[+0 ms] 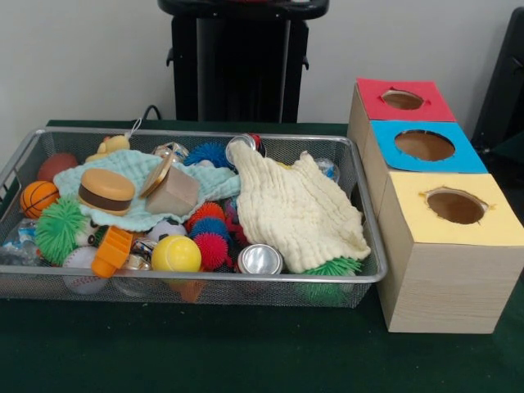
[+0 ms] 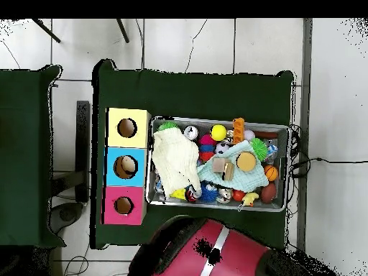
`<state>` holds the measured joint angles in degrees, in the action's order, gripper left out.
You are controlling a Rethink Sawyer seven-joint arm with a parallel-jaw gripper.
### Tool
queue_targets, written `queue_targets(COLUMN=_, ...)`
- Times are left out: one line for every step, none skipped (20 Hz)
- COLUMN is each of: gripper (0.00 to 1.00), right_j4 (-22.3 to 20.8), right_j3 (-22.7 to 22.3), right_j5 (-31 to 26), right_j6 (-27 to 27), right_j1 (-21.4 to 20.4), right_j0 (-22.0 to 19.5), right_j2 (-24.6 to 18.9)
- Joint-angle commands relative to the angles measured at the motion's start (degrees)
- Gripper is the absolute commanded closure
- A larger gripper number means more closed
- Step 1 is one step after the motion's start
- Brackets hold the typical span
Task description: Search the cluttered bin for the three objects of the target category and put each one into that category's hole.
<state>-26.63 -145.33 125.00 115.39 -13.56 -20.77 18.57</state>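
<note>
A wire-mesh bin [image 1: 205, 278] on the green table holds a jumble of toys. Among them are a yellow ball [image 1: 175, 254], a small basketball [image 1: 38, 197], a baseball [image 1: 80, 264], a green spiky ball [image 1: 59, 231], a red spiky ball [image 1: 213, 250], a toy burger [image 1: 106, 190] and two metal cans [image 1: 260, 259]. A cream cloth [image 1: 299, 209] covers the bin's right part. Right of the bin stand three wooden boxes with holes on top: yellow [image 1: 491, 225], blue [image 1: 467, 160] and red [image 1: 377, 88]. From overhead, the bin [image 2: 219, 121] lies beside the boxes [image 2: 115, 118]. No gripper shows in either view.
A mint cloth [image 1: 139, 209] lies under the burger and a wooden block [image 1: 172, 195]. A rubber duck [image 1: 110, 147] and a blue spiky ball [image 1: 209, 153] sit at the bin's back. The robot's red base [image 2: 215, 251] shows in the overhead view.
</note>
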Motion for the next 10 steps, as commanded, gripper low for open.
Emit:
queue_targets(gripper=0.0, right_j4=44.43, right_j3=-20.74, right_j5=-91.38, right_j6=-39.57, right_j1=-25.71, right_j0=-21.98, right_j2=-32.99)
queue_targets(gripper=0.0, right_j4=45.86, right_j3=-19.72, right_j5=-95.91, right_j6=-38.4, right_j1=-29.69, right_j0=-19.87, right_j2=-33.34)
queue_targets(gripper=0.0, right_j4=45.84, right_j3=-18.21, right_j5=-102.88, right_j6=-36.68, right_j1=-35.11, right_j0=-16.69, right_j2=-31.5)
queue_targets(gripper=0.0, right_j4=45.51, right_j3=-16.51, right_j5=-108.22, right_j6=-35.89, right_j1=-38.47, right_j0=-14.37, right_j2=-29.43)
queue_targets(gripper=0.0, right_j4=43.77, right_j3=-14.73, right_j5=-113.26, right_j6=-34.57, right_j1=-41.45, right_j0=-12.13, right_j2=-26.5)
queue_targets(gripper=0.0, right_j4=42.5, right_j3=-13.47, right_j5=-116.38, right_j6=-33.69, right_j1=-43.05, right_j0=-10.88, right_j2=-24.77)
queue_targets(gripper=0.0, right_j4=40.61, right_j3=-12.15, right_j5=-119.53, right_j6=-32.07, right_j1=-44.53, right_j0=-9.56, right_j2=-22.79)
queue_targets(gripper=0.0, right_j4=38.41, right_j3=-10.82, right_j5=-121.92, right_j6=-30.18, right_j1=-45.47, right_j0=-8.52, right_j2=-21.37)
queue_targets(gripper=0.0, right_j4=35.78, right_j3=-9.6, right_j5=-124.02, right_j6=-27.57, right_j1=-46.09, right_j0=-8.05, right_j2=-20.62)
queue_targets(gripper=0.0, right_j4=32.89, right_j3=-8.44, right_j5=-125.38, right_j6=-24.69, right_j1=-46.27, right_j0=-7.96, right_j2=-20.46)
